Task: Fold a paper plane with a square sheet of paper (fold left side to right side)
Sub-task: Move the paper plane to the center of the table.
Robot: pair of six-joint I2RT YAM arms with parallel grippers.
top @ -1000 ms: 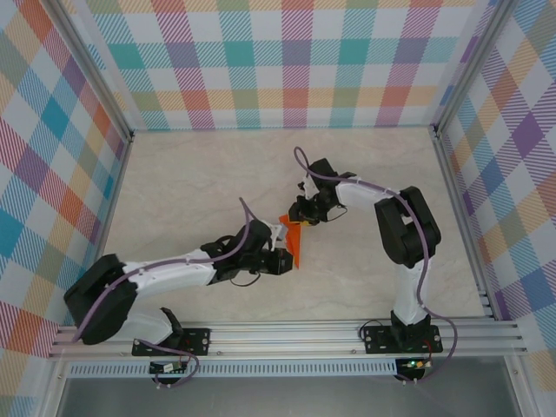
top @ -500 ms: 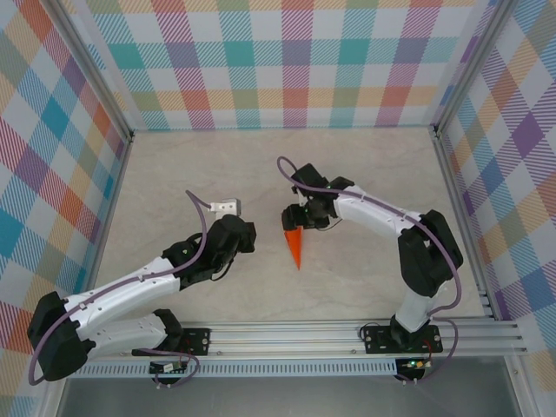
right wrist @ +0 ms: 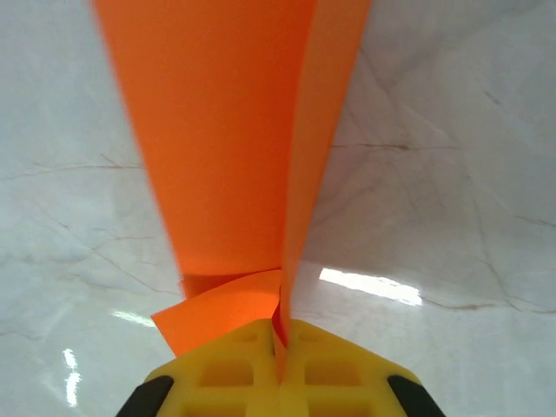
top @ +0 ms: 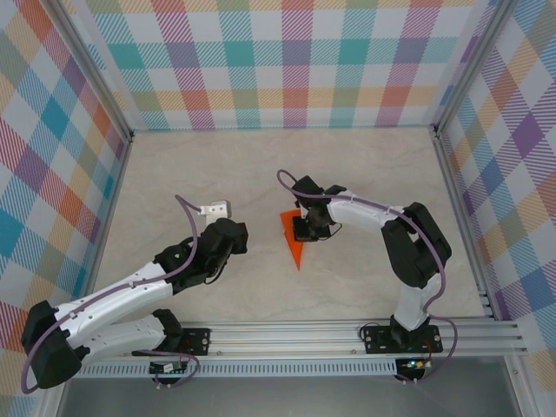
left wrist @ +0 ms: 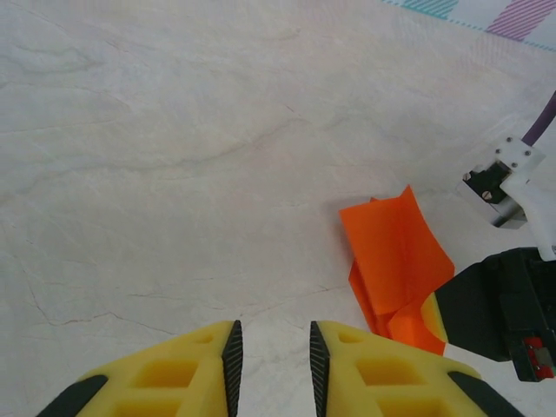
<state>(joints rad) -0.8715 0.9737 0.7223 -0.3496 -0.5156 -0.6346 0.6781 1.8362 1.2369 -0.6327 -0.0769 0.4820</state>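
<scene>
The square sheet of paper is now a narrow, pointed orange paper plane (top: 294, 239) lying mid-table, its tip toward the near edge. My right gripper (top: 304, 229) is shut on it partway along. In the right wrist view the yellow fingers (right wrist: 280, 337) pinch the centre crease, and the paper plane (right wrist: 234, 130) stretches away with one flap curling left. My left gripper (top: 236, 233) sits to the left, apart from the paper. Its jaws (left wrist: 271, 337) stand a little open over bare table, with the paper plane (left wrist: 395, 252) off to the right.
The tabletop (top: 191, 174) is pale marble, walled by plaid panels on three sides, with aluminium posts at the corners. A metal rail (top: 287, 334) carrying both arm bases runs along the near edge. The right arm's black wrist (left wrist: 504, 300) sits right beside the paper.
The left gripper let go of the paper, opened slightly and drew back to the left. The right gripper shifted from the paper's wide end toward the tip and shut partway along.
</scene>
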